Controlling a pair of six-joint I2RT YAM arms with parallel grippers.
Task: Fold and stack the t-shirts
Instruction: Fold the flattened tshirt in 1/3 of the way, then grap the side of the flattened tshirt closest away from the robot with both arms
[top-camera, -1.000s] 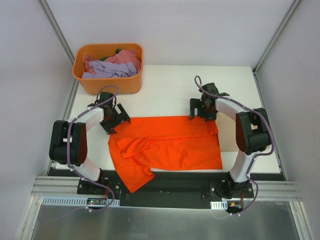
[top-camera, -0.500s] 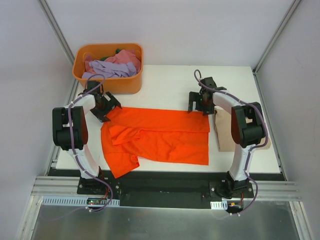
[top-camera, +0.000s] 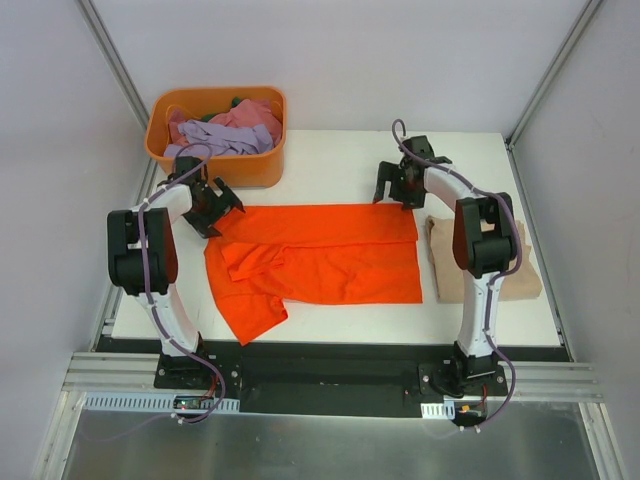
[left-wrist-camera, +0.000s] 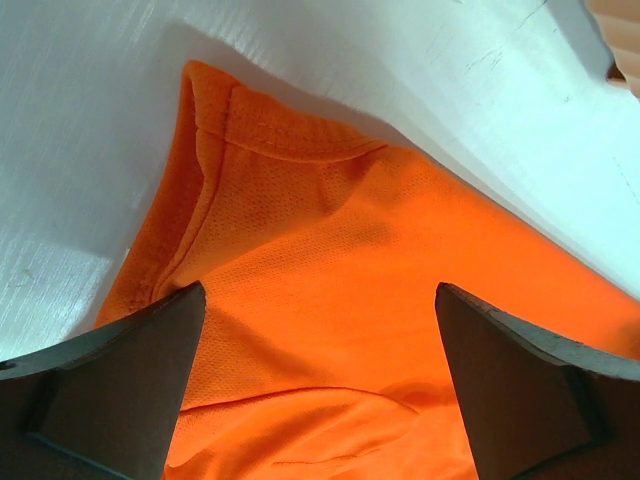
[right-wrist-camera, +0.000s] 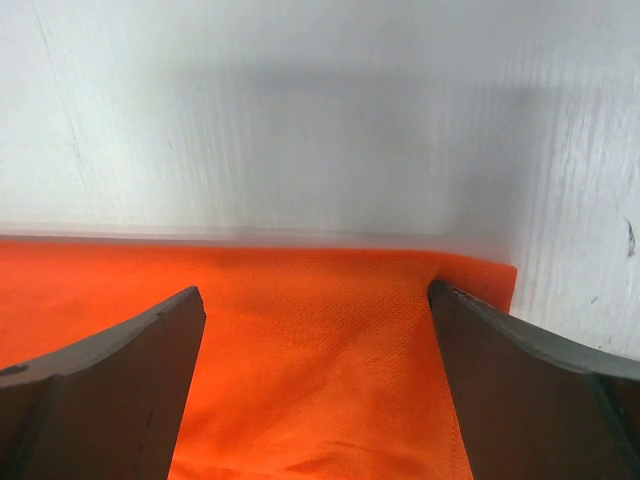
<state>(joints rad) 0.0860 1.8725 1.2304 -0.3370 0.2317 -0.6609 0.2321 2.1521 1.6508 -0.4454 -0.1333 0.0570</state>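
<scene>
A bright orange t-shirt (top-camera: 330, 262) lies spread flat across the table, with one sleeve (top-camera: 248, 312) trailing toward the near left. My left gripper (top-camera: 214, 210) stands open over its far left corner. In the left wrist view the fingers (left-wrist-camera: 110, 390) straddle the cloth just below the collar (left-wrist-camera: 290, 140). My right gripper (top-camera: 393, 192) stands open over the far right corner, its fingers (right-wrist-camera: 540, 380) either side of the hem corner (right-wrist-camera: 495, 275). A folded tan t-shirt (top-camera: 482, 262) lies to the right. Lilac (top-camera: 215, 140) and pink (top-camera: 250, 115) t-shirts fill the tub.
The rigid orange tub (top-camera: 216, 168) stands at the back left, close behind my left gripper. Bare white table (top-camera: 320, 170) stretches behind the orange shirt. Metal frame posts (top-camera: 120, 70) rise at both back corners.
The orange shirt has slid away from the near edge toward the back and lies flatter. Both grippers moved back with it, and the tan shirt is now uncovered.
</scene>
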